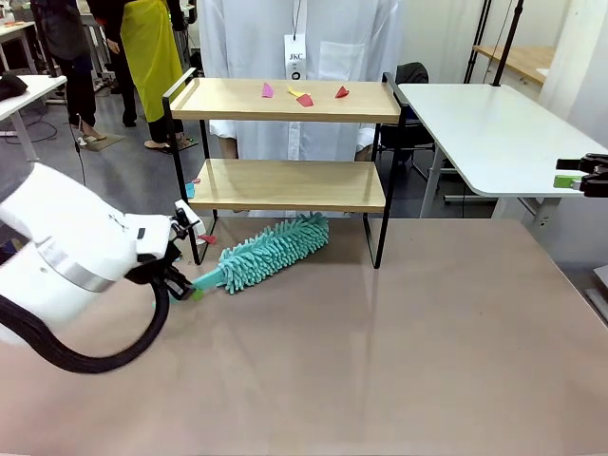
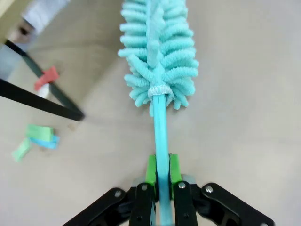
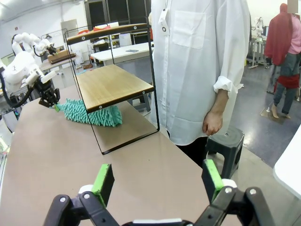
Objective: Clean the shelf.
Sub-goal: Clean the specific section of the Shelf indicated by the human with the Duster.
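One duster (image 1: 271,252), probably light, soft head by the shelf (image 1: 285,185): left gripper (image 2: 160,165) clenches its stiff handle; right gripper (image 3: 157,181) released.

The left tool (image 1: 186,284) clamps the handle of a teal microfiber duster (image 1: 273,249) lying on the counter (image 1: 399,351) before the shelf (image 1: 285,185), whose top board carries coloured scraps (image 1: 304,97).

Duster (image 1: 271,252) on tbl (image 1: 399,361), prob. under shelf (image 1: 285,185)
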You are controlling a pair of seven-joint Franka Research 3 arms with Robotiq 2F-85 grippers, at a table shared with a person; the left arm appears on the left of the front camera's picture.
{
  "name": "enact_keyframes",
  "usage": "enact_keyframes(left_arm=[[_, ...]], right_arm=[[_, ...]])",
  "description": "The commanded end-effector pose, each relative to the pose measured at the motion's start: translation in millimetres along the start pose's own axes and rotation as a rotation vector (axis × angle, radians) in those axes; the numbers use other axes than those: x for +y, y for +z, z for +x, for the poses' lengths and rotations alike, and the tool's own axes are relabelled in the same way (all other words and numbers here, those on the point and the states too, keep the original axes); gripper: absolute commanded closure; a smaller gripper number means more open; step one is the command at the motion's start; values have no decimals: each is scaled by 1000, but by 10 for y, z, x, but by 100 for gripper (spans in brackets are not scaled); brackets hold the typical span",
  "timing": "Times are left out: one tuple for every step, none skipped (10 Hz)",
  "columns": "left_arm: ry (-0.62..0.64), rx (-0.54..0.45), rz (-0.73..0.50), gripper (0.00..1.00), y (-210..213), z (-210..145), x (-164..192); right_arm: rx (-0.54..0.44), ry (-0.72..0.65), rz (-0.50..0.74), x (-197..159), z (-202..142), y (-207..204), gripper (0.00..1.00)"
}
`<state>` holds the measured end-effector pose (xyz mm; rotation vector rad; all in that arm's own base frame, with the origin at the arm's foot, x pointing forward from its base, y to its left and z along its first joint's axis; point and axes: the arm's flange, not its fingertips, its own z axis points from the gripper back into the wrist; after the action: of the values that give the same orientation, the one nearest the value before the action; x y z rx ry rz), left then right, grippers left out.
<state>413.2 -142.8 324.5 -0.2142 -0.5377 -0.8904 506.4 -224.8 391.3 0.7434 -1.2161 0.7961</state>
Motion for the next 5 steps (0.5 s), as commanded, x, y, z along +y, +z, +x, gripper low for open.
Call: enact_keyframes(left_arm=[[-3,31,-59,87,1656,67,-254],[-8,41,-80,87,1741,93,-266],[-25,61,-104,87,1844,129,-301],[-53,86,-143,87,1961,140,-362],[-85,128,-167,87,2074,156,-439]], right_arm=[[12,-13,-7,7,52,-24,0],[12,-13,-7,7,52,-24,0],[12,-13,-7,7,52,-24,0],[12,-13,-7,7,52,-24,0],[12,-13,-7,7,52,-24,0]])
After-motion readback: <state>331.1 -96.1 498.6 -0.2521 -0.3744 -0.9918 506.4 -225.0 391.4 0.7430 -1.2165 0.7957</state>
